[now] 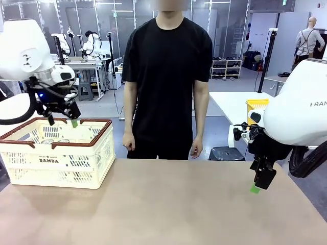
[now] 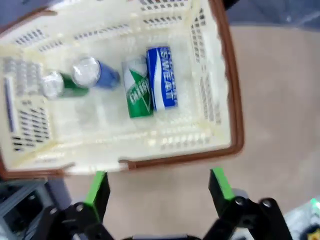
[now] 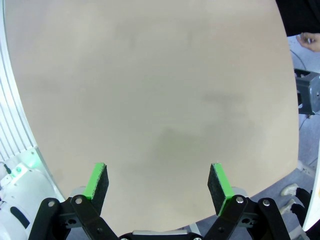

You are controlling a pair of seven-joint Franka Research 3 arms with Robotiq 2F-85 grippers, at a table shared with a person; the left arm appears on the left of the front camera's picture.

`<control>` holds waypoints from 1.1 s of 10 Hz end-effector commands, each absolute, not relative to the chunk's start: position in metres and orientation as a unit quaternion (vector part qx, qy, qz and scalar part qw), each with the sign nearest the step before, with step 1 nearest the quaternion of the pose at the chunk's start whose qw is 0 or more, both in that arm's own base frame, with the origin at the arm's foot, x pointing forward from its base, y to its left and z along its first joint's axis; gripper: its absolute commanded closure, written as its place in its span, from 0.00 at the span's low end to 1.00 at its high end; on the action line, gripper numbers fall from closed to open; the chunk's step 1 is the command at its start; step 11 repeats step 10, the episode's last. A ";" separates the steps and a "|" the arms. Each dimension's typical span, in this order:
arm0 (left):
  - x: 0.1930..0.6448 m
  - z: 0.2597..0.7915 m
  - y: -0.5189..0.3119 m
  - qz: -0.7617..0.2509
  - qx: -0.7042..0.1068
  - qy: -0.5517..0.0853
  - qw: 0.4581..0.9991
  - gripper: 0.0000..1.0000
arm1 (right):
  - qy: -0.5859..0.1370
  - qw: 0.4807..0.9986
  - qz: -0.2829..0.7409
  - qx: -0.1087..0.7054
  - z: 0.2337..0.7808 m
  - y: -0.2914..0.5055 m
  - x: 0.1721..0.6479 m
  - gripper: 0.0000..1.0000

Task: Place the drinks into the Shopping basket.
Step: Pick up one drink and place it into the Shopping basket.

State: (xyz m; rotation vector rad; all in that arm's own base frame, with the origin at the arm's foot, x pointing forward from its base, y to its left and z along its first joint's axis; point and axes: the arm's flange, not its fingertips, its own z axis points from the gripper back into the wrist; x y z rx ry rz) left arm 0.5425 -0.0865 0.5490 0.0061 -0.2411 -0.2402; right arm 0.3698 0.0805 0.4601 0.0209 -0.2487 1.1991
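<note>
**Four cans in the basket, both grippers wide and empty**

We see a wide table (image 1: 168, 204) with a plain beige-brown top, matte and smooth; in the right wrist view its surface (image 3: 150, 100) shows only some faint darker patches. The Shopping basket (image 1: 56, 163) stands on the table's left part, cream with slotted sides, a brown rim and the print "DAMDA" toward the robot.

The left gripper (image 1: 62, 121) hangs over the near rim of the basket. Its jaws stand far apart and nothing is between them; in the left wrist view its green fingers (image 2: 97, 187) frame the near basket wall and bare table. Inside the basket (image 2: 220, 100) lie the drinks: a blue and white can (image 2: 162, 79) and a green can (image 2: 137, 87) side by side and touching, both on their sides, and further along a second blue can (image 2: 95, 73) and a second green can (image 2: 61, 85), a little blurred.

The right gripper (image 1: 259, 184) is low above the table's right part, also spread wide and holding nothing.

A person (image 1: 166, 81) in black clothes stands at the far edge, arms down. Behind is a large workshop with a grey floor, work tables, shelves, and a yellow basket (image 1: 257, 107) on a white table at the right.
</note>
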 end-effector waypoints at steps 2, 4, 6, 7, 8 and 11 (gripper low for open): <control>0.469 0.505 -0.073 -0.169 0.009 -0.122 0.978 0.00 | -0.114 0.819 0.562 0.006 0.461 0.081 0.370 0.00; 0.436 0.481 -0.064 -0.194 0.024 -0.108 0.975 0.00 | -0.114 0.819 0.562 0.006 0.461 0.081 0.370 0.00; 0.437 0.460 -0.049 -0.217 0.013 -0.091 0.972 0.00 | -0.114 0.819 0.562 0.006 0.461 0.081 0.370 0.00; 0.443 0.452 -0.040 -0.215 -0.002 -0.096 0.972 0.00 | -0.114 0.819 0.562 0.006 0.461 0.081 0.370 0.00; 0.430 0.463 -0.059 -0.198 0.020 -0.078 0.977 0.00 | -0.114 0.819 0.562 0.006 0.461 0.081 0.370 0.00; 0.430 0.463 -0.059 -0.198 0.020 -0.078 0.977 0.00 | -0.114 0.819 0.562 0.006 0.461 0.081 0.370 0.00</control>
